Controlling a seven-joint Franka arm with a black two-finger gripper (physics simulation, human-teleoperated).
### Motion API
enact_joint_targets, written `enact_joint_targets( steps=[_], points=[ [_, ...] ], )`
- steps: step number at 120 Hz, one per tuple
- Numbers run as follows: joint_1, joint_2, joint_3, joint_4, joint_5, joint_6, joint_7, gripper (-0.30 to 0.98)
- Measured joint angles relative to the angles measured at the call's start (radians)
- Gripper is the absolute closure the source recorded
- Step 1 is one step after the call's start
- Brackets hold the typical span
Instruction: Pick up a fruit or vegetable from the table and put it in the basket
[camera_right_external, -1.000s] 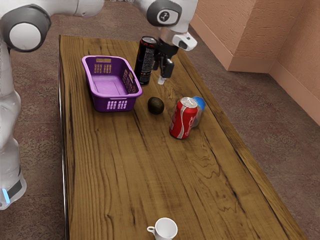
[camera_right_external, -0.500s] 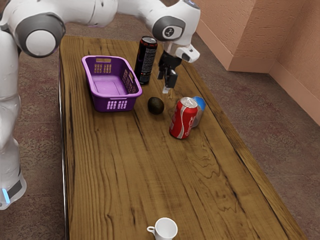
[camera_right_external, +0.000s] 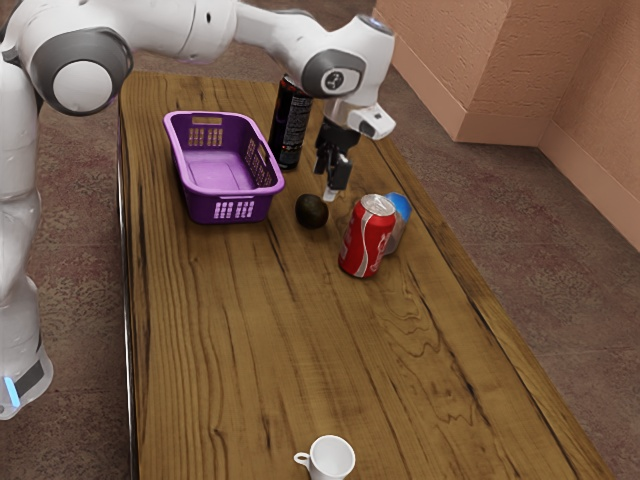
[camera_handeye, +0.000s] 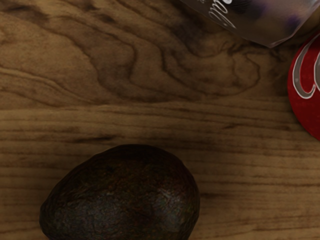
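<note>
Exterior view
Counter (camera_right_external: 240, 350): brown wood, long dark grain and knots
Basket (camera_right_external: 203, 208): purple plastic, rounded oblong, gridded openings in its walls, slots under the rim
Avocado (camera_right_external: 311, 211): dark, rounded, on the counter, just right of the basket in the exterior view
Red can (camera_right_external: 366, 240): shiny cylinder, silver top, white Coca-Cola-style script and ribbon, full wording unclear
Bottle (camera_right_external: 399, 212): blue top, see-through body, partly behind the red can
Black can (camera_right_external: 291, 125): tall cylinder, red trim up high, pale print too small to read, just right of the basket's far end
Cup (camera_right_external: 331, 458): smooth white, round mouth, handle toward the exterior view's left, near end of the counter
End effector (camera_right_external: 331, 178): black, pointing down above the counter; whether wide or narrow, I cannot tell
Avocado from end effector: close by, a little nearer the camera and toward the exterior view's left

Wrist view
Avocado skin: pebbly, brown-black, faint sheen; egg-shaped, one end narrower
Avocado place: on the wood, just under the hand
Grain: swirls beside the bottle, straighter streaks by the avocado
Bottle lettering: white cursive, partly cut off
Red can lettering: thick white curves, apart from the avocado
</note>
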Motion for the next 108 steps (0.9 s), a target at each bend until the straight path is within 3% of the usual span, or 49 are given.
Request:
enact_joint_targets(
  steps=[108],
  points=[
    [0.040,0.065,0.020,-0.023,-0.025,0.055,0.034,0.00]
  ],
)
